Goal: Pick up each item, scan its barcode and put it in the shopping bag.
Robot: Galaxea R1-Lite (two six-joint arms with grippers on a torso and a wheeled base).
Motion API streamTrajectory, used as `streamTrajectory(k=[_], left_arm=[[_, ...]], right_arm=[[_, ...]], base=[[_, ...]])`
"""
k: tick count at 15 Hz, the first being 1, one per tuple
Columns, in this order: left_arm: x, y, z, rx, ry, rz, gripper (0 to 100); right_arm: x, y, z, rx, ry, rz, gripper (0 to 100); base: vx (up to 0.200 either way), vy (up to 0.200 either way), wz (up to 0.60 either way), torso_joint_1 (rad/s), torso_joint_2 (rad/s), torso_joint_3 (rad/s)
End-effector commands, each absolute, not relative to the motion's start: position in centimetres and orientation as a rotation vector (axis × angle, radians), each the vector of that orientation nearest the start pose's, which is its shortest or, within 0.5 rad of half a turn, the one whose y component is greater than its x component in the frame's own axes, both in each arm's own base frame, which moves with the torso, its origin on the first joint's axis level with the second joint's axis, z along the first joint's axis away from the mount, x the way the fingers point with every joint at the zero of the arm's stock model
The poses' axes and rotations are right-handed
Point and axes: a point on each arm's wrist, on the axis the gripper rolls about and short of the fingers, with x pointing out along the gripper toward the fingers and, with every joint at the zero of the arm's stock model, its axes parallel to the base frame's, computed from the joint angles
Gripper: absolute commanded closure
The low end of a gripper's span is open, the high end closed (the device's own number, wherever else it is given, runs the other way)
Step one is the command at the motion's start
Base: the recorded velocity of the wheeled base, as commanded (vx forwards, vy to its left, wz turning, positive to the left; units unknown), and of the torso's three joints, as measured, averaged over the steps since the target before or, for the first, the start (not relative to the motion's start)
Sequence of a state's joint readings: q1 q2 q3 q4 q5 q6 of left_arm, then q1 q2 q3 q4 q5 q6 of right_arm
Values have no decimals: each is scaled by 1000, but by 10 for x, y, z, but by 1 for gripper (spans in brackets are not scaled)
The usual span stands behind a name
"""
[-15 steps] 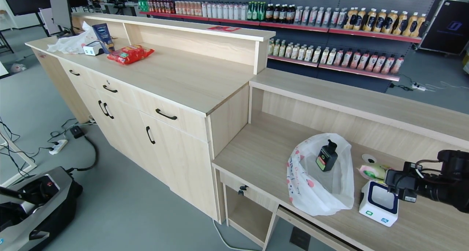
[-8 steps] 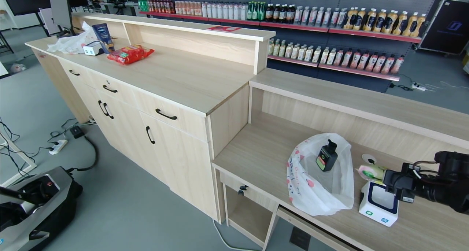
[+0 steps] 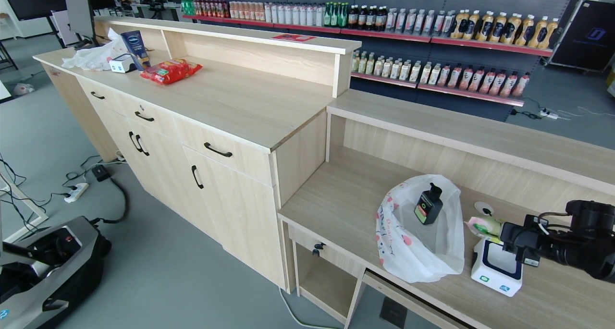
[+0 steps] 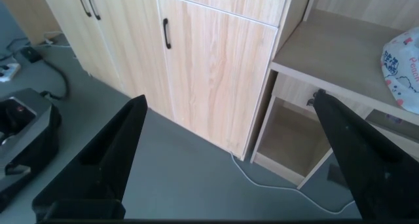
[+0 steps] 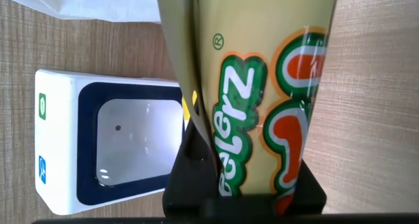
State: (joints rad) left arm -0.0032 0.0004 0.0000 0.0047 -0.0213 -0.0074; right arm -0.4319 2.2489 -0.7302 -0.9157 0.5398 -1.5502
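snack packet (image 5: 262,86) top cropped, scanner (image 5: 111,142) far edge apparently hidden

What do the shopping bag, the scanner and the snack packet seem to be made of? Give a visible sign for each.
The shopping bag looks like thin, soft plastic film, semi-translucent: it crumples and sags. The scanner seems hard moulded plastic, glossy white, with a reflective window, perhaps glass. The snack packet appears printed plastic film, glossy: sheen, a lengthwise fold.

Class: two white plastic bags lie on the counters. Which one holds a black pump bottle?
The shopping bag on the lower desk, beside the scanner, holds the black pump bottle. The other bag lies crumpled at the higher counter's far end.
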Motion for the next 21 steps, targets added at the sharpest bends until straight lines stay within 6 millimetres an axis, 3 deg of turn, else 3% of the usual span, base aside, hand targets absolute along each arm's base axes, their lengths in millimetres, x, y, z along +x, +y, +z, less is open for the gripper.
streamTrajectory(k=[1, 6, 14, 18, 20, 21], left_arm=[[-23, 0, 75, -8, 6, -25, 0], [-23, 0, 75, -9, 6, -25, 0], [-23, 0, 75, -8, 6, -25, 0], [-23, 0, 75, -8, 6, -25, 0], [-23, 0, 75, -8, 6, -25, 0], [-23, 0, 75, -9, 6, -23, 0]], right_arm=[[327, -138, 1, -1217, 339, 488, 100], [328, -138, 2, -1215, 336, 484, 100], [318, -135, 28, -1225, 325, 468, 100], [311, -138, 28, -1225, 340, 465, 100], [313, -137, 56, -1254, 282, 408, 100], [304, -133, 90, -1209, 263, 337, 100]], base=[[0, 0, 0, 0, 0, 0], [0, 0, 0, 0, 0, 0], [0, 0, 0, 0, 0, 0], [0, 0, 0, 0, 0, 0], [0, 0, 0, 0, 0, 0], [0, 0, 0, 0, 0, 0]])
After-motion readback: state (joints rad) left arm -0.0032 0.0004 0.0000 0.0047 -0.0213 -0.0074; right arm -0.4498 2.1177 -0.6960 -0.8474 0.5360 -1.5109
